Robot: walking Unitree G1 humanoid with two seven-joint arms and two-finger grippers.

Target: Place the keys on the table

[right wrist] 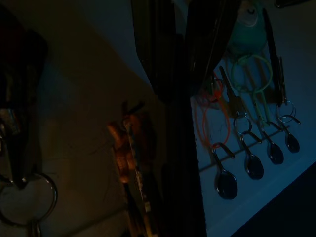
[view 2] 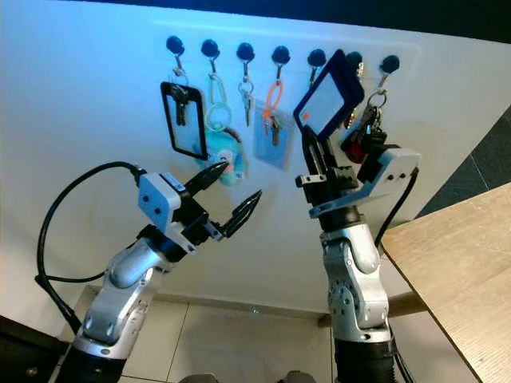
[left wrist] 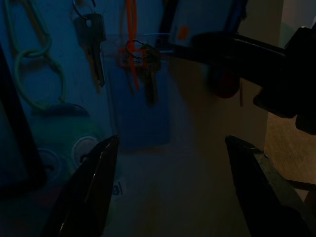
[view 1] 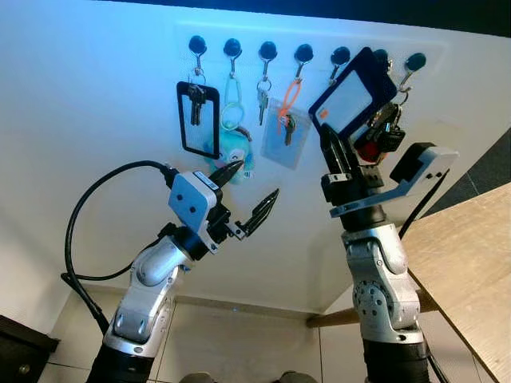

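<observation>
The right tool [view 2: 313, 155] is clamping the dark blue rectangular card holder [view 2: 323, 100], lifting it near the wall hooks [view 2: 279, 54], so its attached keys risk snagging, while the left tool [view 2: 227, 195] is hovering released, far from the wooden surface [view 2: 455, 263].

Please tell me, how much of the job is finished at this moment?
Done: the right tool has closed on the dark blue card holder, tilted up beside the hooks. In hand: taking it off the rack. Left: carrying it to the wooden table, which holds no keys. The left tool hovers open.
</observation>
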